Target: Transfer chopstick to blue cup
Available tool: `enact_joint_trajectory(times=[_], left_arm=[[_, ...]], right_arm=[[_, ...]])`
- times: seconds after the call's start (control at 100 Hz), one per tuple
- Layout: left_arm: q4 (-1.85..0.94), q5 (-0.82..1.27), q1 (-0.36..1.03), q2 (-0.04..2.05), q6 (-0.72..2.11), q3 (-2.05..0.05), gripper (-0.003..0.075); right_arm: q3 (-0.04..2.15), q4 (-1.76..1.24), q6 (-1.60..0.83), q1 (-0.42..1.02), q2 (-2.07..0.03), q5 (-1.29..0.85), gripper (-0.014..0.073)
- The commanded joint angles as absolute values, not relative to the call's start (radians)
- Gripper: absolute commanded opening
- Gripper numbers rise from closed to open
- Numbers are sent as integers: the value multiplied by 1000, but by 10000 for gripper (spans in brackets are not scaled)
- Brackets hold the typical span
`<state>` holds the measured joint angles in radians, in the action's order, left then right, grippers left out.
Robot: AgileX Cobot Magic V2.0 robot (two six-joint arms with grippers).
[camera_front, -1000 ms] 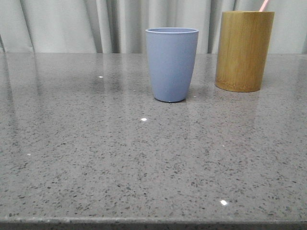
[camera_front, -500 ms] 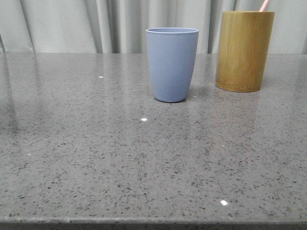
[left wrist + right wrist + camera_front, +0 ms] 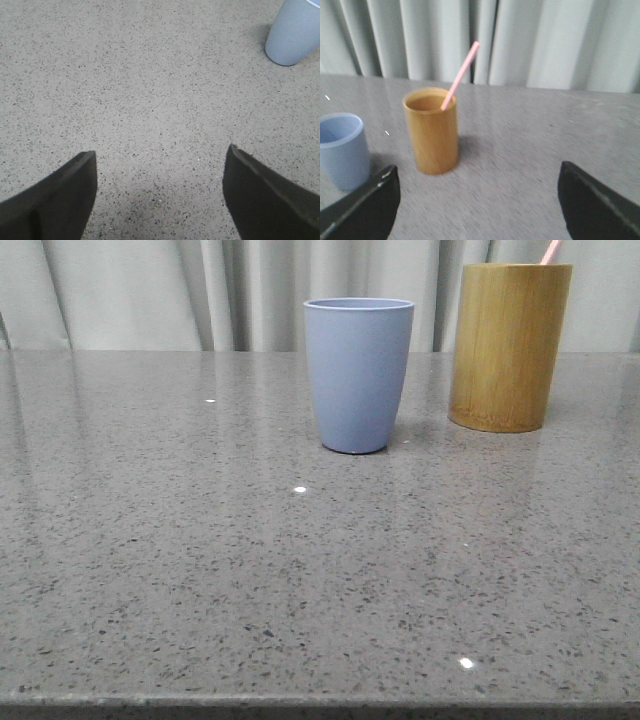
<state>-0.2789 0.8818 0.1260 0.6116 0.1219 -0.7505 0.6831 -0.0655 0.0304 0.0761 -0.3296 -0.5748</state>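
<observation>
The blue cup stands upright mid-table; it also shows in the left wrist view and the right wrist view. A pale pink chopstick leans out of the yellow-brown bamboo holder, which stands right of the cup; only the stick's tip shows in the front view. My left gripper is open and empty over bare table, well short of the cup. My right gripper is open and empty, short of the holder. Neither gripper shows in the front view.
The grey speckled stone table has its front edge at the bottom of the front view. Pale curtains hang behind the table's far edge.
Nothing on the table has moved in the front view. Only faint reflections at the table's left side have shifted.
</observation>
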Motion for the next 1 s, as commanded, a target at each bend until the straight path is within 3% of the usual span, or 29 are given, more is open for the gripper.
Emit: enact_joint_trajectory(times=[0.0, 0.37, 0.99], left_arm=[[-296, 812, 123, 614, 111, -776, 514], [-296, 812, 123, 614, 111, -776, 514], [-296, 816, 123, 614, 111, -776, 514]], right_arm=[[683, -131, 34, 72, -391, -376, 633], [697, -202, 34, 72, -770, 14, 633], [1037, -228, 36, 87, -1260, 67, 633]])
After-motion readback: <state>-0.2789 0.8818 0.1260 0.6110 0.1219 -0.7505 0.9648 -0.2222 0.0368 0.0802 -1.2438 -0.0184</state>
